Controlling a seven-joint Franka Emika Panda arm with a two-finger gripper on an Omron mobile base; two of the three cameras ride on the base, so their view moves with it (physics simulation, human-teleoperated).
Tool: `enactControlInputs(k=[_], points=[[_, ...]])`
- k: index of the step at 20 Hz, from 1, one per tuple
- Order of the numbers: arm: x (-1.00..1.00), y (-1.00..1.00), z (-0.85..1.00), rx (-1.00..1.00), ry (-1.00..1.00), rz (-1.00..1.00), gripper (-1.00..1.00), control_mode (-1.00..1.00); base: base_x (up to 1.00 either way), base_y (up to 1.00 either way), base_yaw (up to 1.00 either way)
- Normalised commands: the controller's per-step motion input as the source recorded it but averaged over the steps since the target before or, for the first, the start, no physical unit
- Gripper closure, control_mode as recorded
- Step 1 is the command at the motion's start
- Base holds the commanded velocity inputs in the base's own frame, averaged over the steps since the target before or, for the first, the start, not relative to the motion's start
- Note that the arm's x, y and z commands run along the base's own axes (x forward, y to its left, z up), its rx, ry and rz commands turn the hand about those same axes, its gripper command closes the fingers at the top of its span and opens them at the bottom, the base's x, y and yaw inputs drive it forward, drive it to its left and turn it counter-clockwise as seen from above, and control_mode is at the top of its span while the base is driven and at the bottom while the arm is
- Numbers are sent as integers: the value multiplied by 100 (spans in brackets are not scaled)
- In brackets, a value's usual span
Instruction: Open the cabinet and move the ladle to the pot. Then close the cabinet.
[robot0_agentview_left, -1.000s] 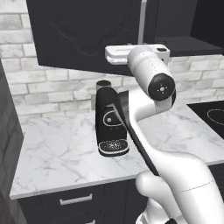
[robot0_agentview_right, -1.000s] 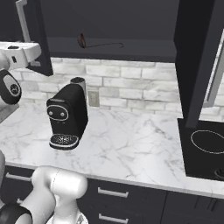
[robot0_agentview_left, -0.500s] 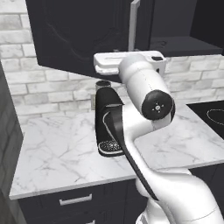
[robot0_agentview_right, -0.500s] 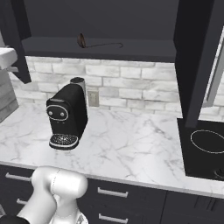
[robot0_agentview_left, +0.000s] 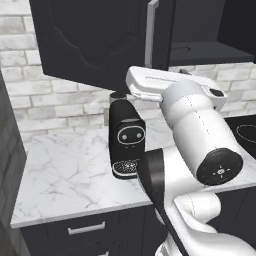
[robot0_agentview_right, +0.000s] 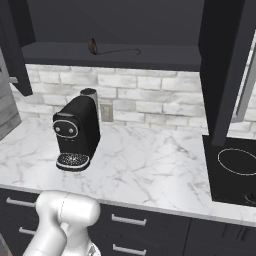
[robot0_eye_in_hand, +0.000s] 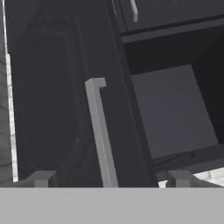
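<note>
The cabinet's left door (robot0_agentview_left: 95, 40) stands swung open, and its right door (robot0_agentview_right: 225, 65) is open too. In the hand view my gripper (robot0_eye_in_hand: 110, 179) is open, its fingertips (robot0_eye_in_hand: 41, 178) wide apart on either side of the left door's silver bar handle (robot0_eye_in_hand: 99, 131) and not touching it. The ladle (robot0_agentview_right: 112, 48) lies on the cabinet's dark shelf (robot0_agentview_right: 165, 55), bowl end to the left. The arm's white hand (robot0_agentview_left: 155, 85) hangs just below that door's handle (robot0_agentview_left: 151, 30). The pot is out of view.
A black coffee machine (robot0_agentview_right: 75, 132) stands on the marble counter (robot0_agentview_right: 150, 170) under the cabinet. A black cooktop with a burner ring (robot0_agentview_right: 237, 161) lies at the right. Black base drawers (robot0_agentview_right: 125, 220) run below the counter edge.
The jaws have opened off the left door's handle. The door has swung further open, and the hand has moved left with it, out of the right base view.
</note>
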Motion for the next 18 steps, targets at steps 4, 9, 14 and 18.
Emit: enactControlInputs(k=[4,9,14,18], points=[[-68,-93,7,32,-1,6,-100,-100,0,0,0],[-33,-88,-2,35,4,17,-100,-100,0,0,0],[8,-49,-19,31,14,31,-100,-100,0,0,0],[42,-32,-17,28,15,35,-100,-100,0,0,0]])
